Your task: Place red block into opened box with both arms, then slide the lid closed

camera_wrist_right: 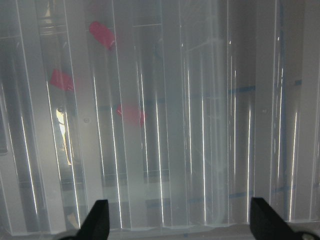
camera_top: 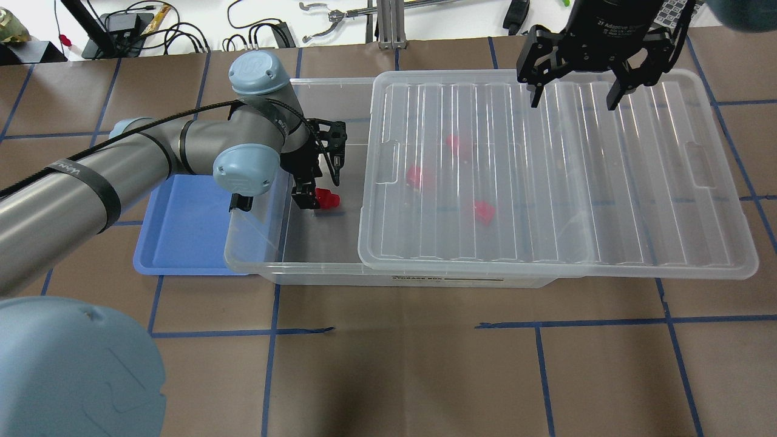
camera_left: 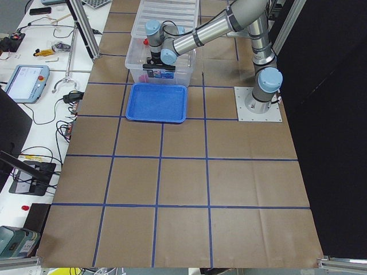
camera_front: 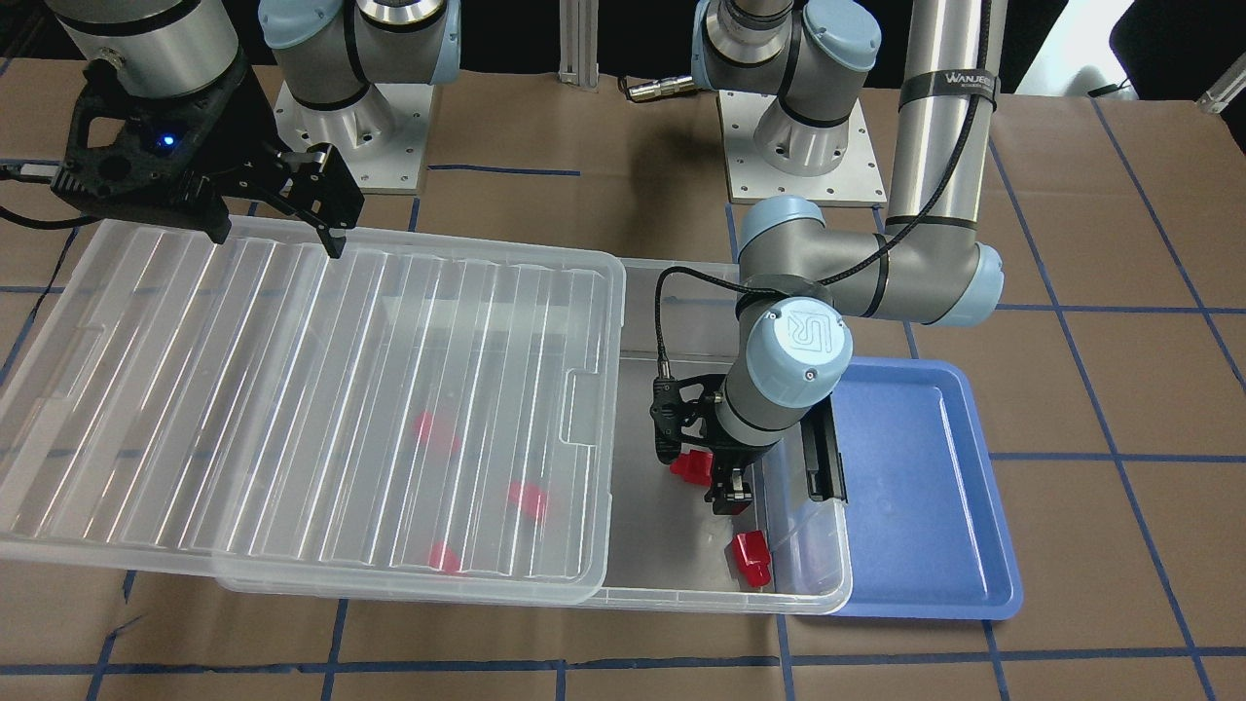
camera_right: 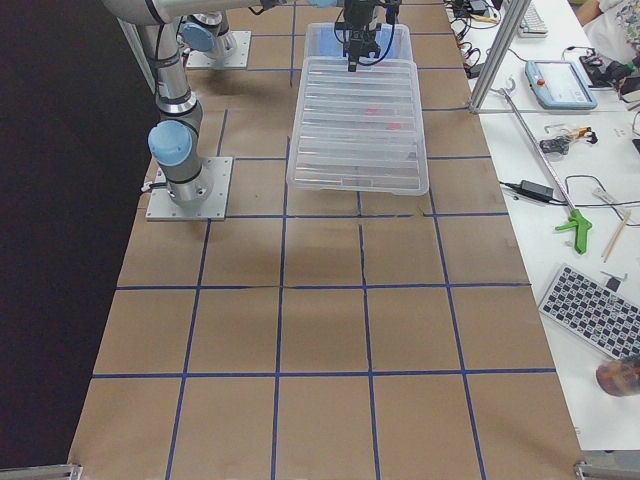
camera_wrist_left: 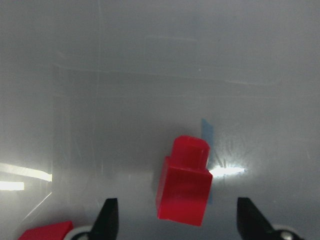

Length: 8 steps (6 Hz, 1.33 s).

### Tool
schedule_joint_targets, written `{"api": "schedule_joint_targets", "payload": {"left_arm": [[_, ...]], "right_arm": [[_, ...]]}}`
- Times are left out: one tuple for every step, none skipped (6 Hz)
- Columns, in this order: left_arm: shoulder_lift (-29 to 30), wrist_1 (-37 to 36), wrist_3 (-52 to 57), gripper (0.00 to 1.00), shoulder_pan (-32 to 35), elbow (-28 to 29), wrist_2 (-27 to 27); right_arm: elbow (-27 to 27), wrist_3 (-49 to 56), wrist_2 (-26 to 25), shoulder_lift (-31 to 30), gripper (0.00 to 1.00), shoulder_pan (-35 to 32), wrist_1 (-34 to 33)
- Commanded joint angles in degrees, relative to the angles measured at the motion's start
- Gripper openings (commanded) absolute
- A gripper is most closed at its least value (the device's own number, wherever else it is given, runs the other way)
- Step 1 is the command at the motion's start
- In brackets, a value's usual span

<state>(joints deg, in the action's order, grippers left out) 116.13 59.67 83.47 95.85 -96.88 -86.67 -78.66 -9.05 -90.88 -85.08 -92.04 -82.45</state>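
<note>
A red block (camera_wrist_left: pixel 184 184) lies on the floor of the clear box (camera_top: pixel 267 267), in the part the lid leaves open. My left gripper (camera_wrist_left: pixel 177 217) hangs open over it, one finger on each side and neither touching. The same block (camera_top: pixel 326 198) shows beside the left gripper (camera_top: pixel 320 189). A second red block (camera_front: pixel 751 560) lies nearer the box's end wall. The ribbed clear lid (camera_top: pixel 607 182) covers most of the box and overhangs its right end. Three more red blocks (camera_top: pixel 417 176) show through it. Above the lid's far edge my right gripper (camera_top: pixel 570 97) is open and empty.
A blue tray (camera_top: pixel 182 230) lies against the box's left end, under my left arm. The box's black latch bar (camera_front: pixel 823 458) is on that end. Brown paper with blue tape lines covers the table (camera_top: pixel 425 364).
</note>
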Motion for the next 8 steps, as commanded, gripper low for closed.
{"api": "schedule_joint_targets", "payload": {"left_arm": [[-6.5,12.1,-0.9,0.97,-0.2,4.1,0.4],[-10.3,21.8,-1.4,0.97,-0.3,8.2,0.6],[-10.7,26.7,-4.8,0.98,-0.3,13.5,-0.1],[-10.8,29.6,-10.6,0.98,-0.8,17.1,-0.1],[-12.1,29.8,-19.5,0.98,-1.9,17.9,-0.1],[-13.9,29.8,-28.4,0.98,-2.1,17.3,-0.1],[-15.9,28.9,-41.9,0.98,-2.4,17.7,-2.7],[-16.5,28.4,-52.7,0.98,-2.3,17.3,-6.4]], "right_arm": [[-0.1,0.0,0.0,0.0,1.00,0.0,0.0],[-0.1,-0.1,0.0,0.0,1.00,0.0,0.0],[0.0,0.0,0.0,0.0,1.00,0.2,-0.1],[-0.1,3.0,-0.3,0.1,1.00,1.2,-0.2],[-0.3,7.9,-1.0,0.3,1.00,5.2,-0.9],[-1.9,12.2,-2.4,0.3,1.00,10.7,-1.0],[-4.2,16.2,-2.8,0.3,1.00,16.8,-3.0],[-7.9,23.5,-3.7,0.3,1.00,23.2,-7.2]]}}
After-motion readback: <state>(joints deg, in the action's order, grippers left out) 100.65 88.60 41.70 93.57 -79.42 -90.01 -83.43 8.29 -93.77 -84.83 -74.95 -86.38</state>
